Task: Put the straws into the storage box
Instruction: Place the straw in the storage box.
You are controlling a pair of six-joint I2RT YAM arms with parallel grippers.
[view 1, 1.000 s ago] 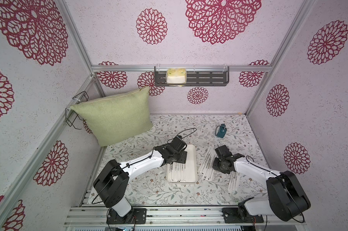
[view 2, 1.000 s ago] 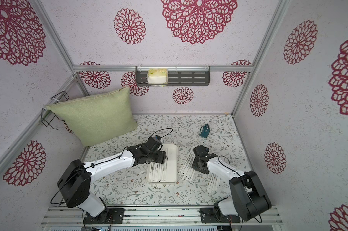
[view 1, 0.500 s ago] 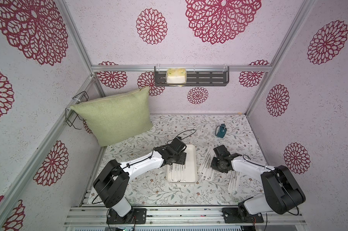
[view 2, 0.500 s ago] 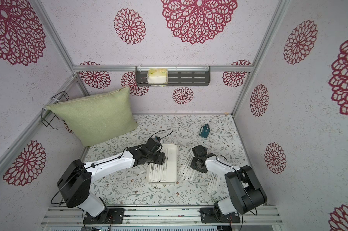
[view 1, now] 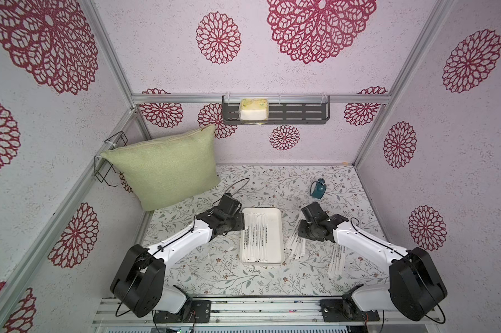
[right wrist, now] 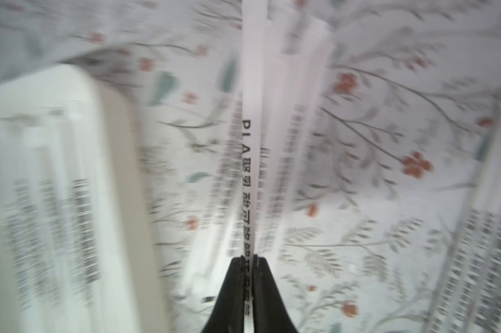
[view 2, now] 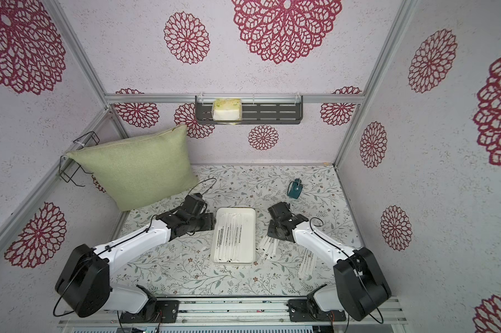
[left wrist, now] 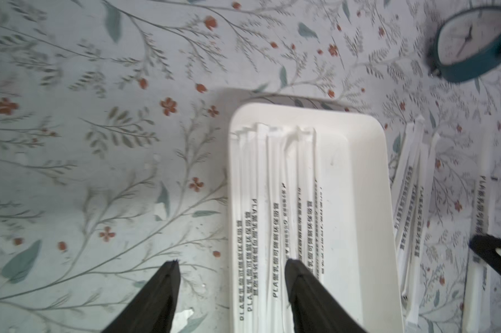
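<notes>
The white box (view 1: 275,230) sits in the middle of the table (view 1: 214,268). The left claw (left wrist: 232,263) hangs wide open over its edge. The right claw (right wrist: 248,258) pinches one straw (right wrist: 250,86). Some straws (view 1: 253,239) lie in the box; more straws (view 1: 295,248) lie just right of it.

the straws (view 1: 258,236) were white with black print; the storage box (view 1: 277,227) plain white; the worktop (view 1: 214,269) pale, with grey-green sprigs and red flowers; the pillow (view 1: 165,167) green.

Item tally
One storage box (view 1: 275,227), one pillow (view 1: 168,167), one clock (view 1: 318,188), one wall shelf (view 1: 298,114); straws (view 1: 260,235) in three bunches, individually uncountable.
</notes>
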